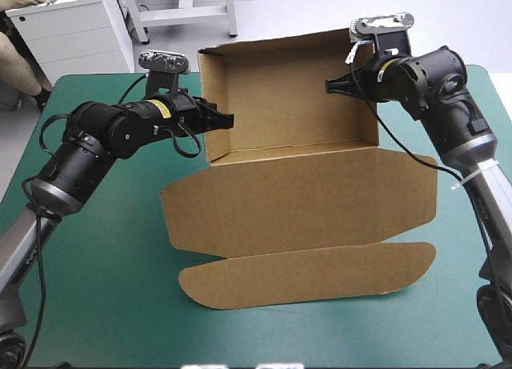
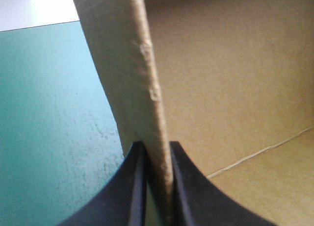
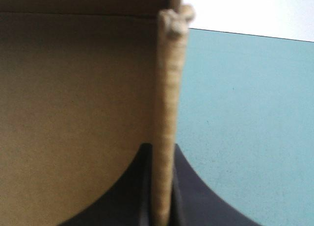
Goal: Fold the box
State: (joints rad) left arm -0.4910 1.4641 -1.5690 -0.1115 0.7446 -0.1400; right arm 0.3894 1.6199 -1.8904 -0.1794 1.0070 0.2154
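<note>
Box (image 1: 296, 201) side walls inside left claw (image 1: 227, 119), right claw (image 1: 330, 86).

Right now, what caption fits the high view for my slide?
Left gripper and right gripper each clamp a raised side wall of the open box.
</note>
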